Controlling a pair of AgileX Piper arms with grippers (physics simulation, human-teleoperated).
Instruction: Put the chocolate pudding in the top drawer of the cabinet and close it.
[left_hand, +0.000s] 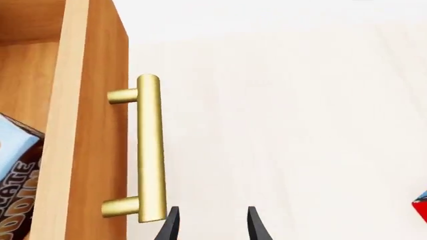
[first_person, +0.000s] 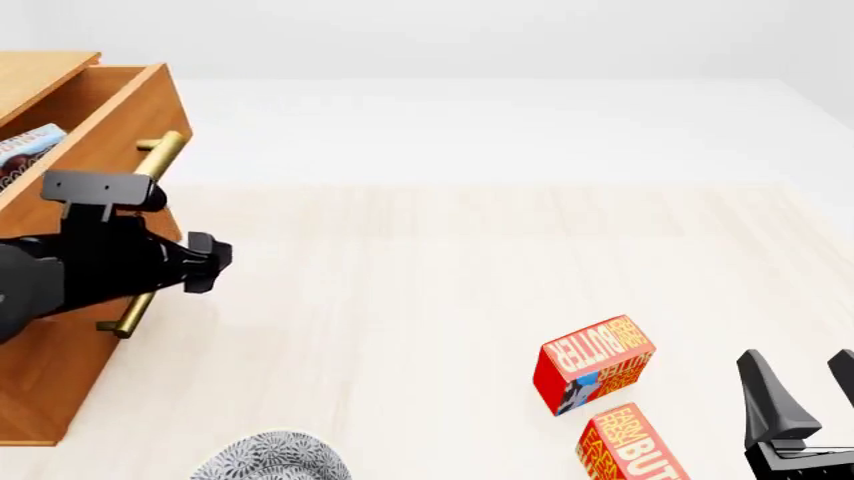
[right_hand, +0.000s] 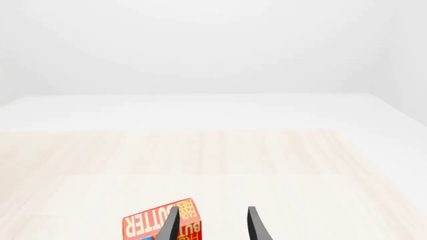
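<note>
The right gripper (first_person: 801, 385) stands nearest the front camera at the lower right, its two dark fingers spread apart with nothing between them. Just to its left lie two red butter boxes: one (first_person: 594, 363) tilted on the table (first_person: 441, 270), the other (first_person: 630, 445) closer to the front edge and partly cut off. In the right wrist view one red box (right_hand: 150, 225) lies beyond the spread fingertips, mostly to the left. A grey speckled round object (first_person: 274, 458) shows at the bottom edge.

On the left, the cabinet (first_person: 54, 370) stands with its top drawer (first_person: 114, 120) pulled out. The chocolate pudding (first_person: 24, 150) lies inside that drawer, a small flat box with a light blue top; in the left wrist view (left_hand: 19, 175) its lower part is dark brown with pale lettering, only part of which is readable.

The left gripper (left_hand: 210, 222) shows two dark fingertips apart and empty, just beside the lower end of the brass bar handle (left_hand: 150, 150) on the drawer's orange-brown front, not around it. From the front, the left arm (first_person: 114, 260) covers much of that handle (first_person: 158, 155), and its fingers are hidden from this angle.
</note>
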